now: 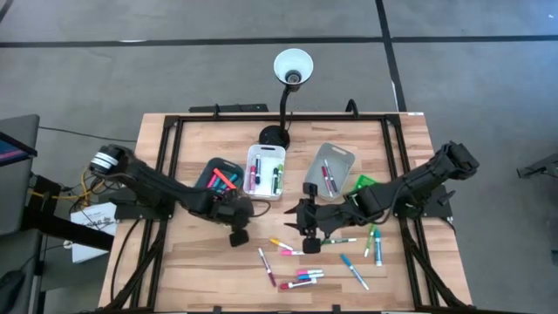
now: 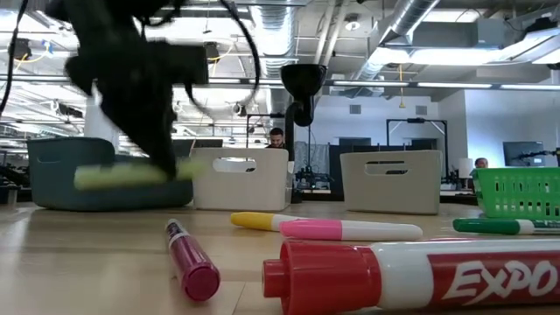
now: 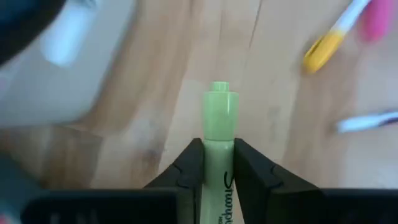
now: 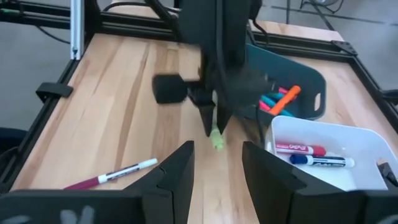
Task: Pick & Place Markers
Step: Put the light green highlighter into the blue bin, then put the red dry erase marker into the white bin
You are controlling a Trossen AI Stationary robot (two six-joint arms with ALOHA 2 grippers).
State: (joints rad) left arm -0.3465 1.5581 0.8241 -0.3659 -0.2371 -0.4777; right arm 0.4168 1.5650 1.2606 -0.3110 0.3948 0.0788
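Wooden table strewn with markers

Left gripper clamped tight on a green marker above the table, left arm stretched toward centre, right gripper hovering nearby, fingers spread apart

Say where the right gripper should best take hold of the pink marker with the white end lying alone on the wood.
Mid-barrel, from straight above, with the open right gripper's fingers turned across its length. The pink marker lies flat on the table, apart from other markers, so both long sides look free. The left gripper holds a green highlighter.
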